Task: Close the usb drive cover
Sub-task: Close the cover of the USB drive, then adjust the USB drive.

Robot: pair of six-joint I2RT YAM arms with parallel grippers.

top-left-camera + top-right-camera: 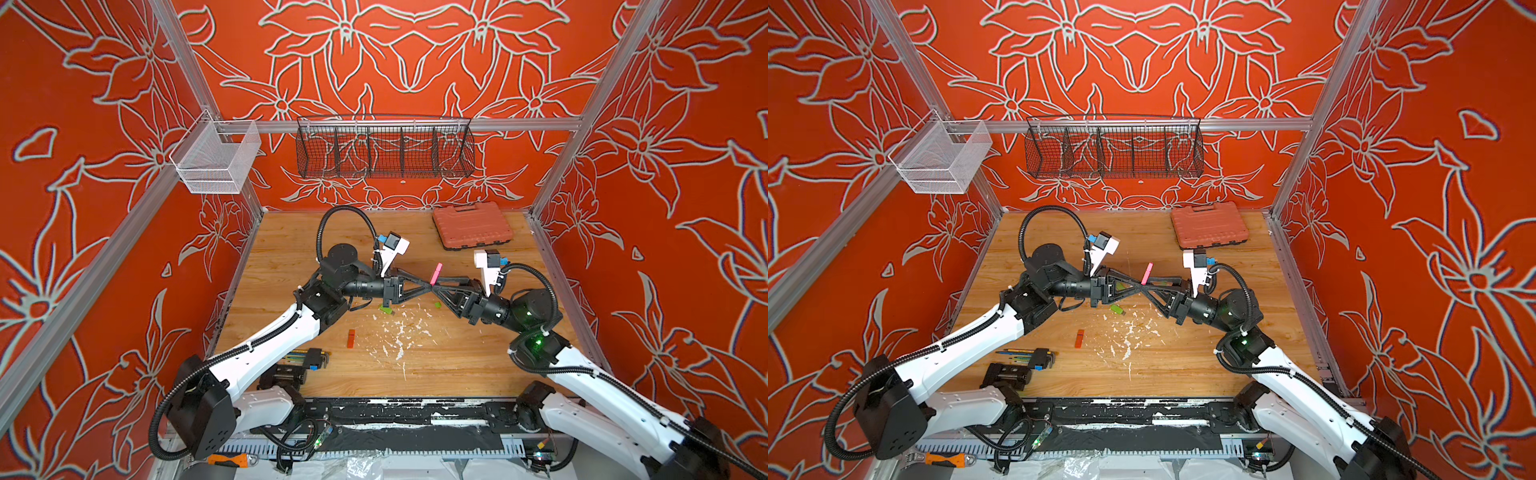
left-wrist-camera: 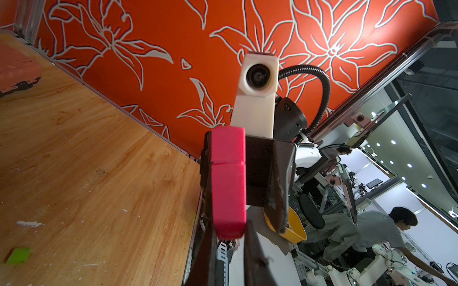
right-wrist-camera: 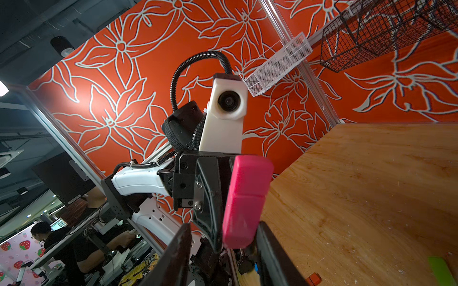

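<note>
Left gripper [image 2: 230, 231] clamped on the lower end of the pink USB drive [image 1: 436, 273], held over the middle of the wooden table [image 1: 457, 365]. Cap sits on the body, seam visible. Right gripper [image 3: 224, 229] meets it head-on, fingers apart either side of the drive; contact unclear. Orange tool case [image 1: 471, 226] back right.

No writing, label or number can be read anywhere.

The wooden table [image 1: 478, 365] carries an orange case [image 1: 471, 226], an orange block [image 1: 351, 338], hex keys [image 1: 311, 357].
</note>
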